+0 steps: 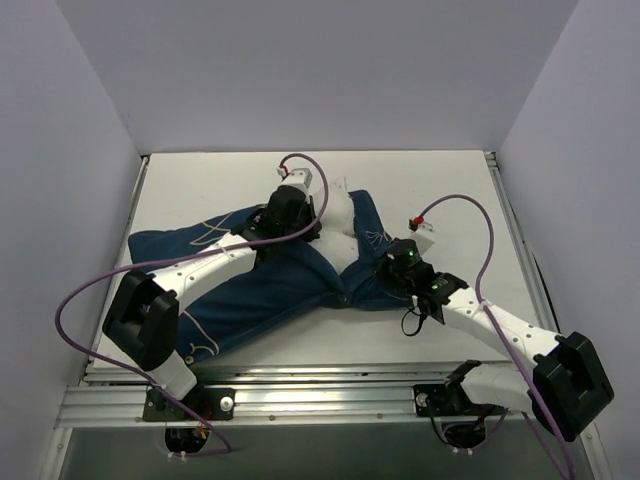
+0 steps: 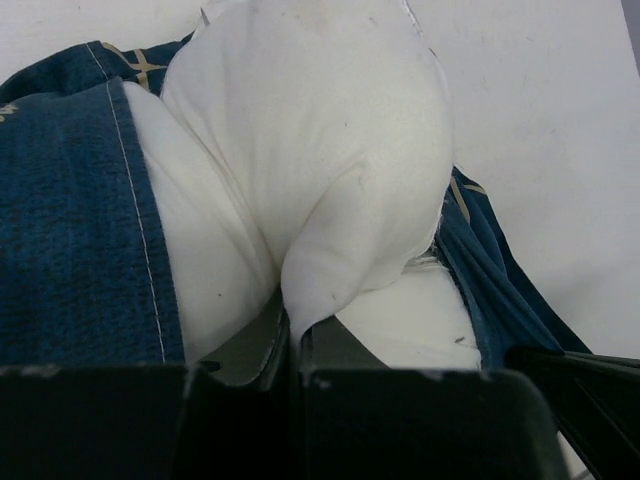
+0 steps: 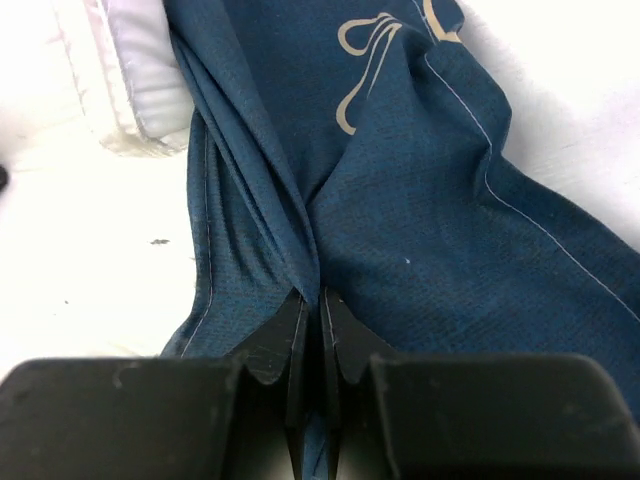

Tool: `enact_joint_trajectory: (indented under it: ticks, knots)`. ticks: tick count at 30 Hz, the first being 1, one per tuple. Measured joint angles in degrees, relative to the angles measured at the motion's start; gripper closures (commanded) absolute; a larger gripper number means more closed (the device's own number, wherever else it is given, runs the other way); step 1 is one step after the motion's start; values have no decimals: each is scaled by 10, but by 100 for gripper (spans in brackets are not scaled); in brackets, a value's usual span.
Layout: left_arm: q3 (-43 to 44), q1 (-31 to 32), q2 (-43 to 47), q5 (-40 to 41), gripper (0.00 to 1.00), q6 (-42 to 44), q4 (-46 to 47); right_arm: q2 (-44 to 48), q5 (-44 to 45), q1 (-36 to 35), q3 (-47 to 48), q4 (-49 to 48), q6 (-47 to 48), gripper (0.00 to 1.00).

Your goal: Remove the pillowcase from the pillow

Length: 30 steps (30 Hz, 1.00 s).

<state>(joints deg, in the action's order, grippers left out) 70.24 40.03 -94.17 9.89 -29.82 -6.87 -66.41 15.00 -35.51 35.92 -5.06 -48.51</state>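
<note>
Dark navy printed fabric pillowcase (image 1: 270, 290): lying mid-table, plump white stuffed pillow (image 2: 320, 150) protruding at its far end | left gripper (image 2: 290, 340): pinching a fold of exposed pillow | right gripper (image 3: 320, 300): clamped on a pillowcase fold | white left arm (image 1: 215, 265): crossing above pillowcase | flat white table (image 1: 440, 180): beneath.

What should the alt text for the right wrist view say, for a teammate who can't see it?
The right gripper is shut on a pinched fold of the navy pillowcase, which spreads away from the fingers and carries a pale looping print. A corner of the white pillow shows at upper left, with the white table at upper right.
</note>
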Motion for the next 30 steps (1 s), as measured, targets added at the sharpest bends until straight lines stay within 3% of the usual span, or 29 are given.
enact_joint_trajectory:
  ticks: [11,12,13,18,20,23,30]
  knots:
    - [0,-81,18,-115,97,-46,-33,23,-176,106,-54,-84,0,100]
    - [-1,-83,19,-122,94,-45,-34,21,-186,110,-55,-87,4,100]
    - [-3,-85,21,-130,81,-40,-31,19,-191,111,-54,-90,7,100]
    - [-27,-94,50,-175,47,27,-9,3,-211,117,-41,-76,50,100]
    - [-29,-84,69,-174,28,83,-4,-4,-212,119,-29,-59,69,100]
    - [-29,-51,100,-157,21,157,0,-7,-206,120,-9,-26,100,100]
    - [-14,54,124,-104,19,328,7,-8,-169,125,37,41,156,100]
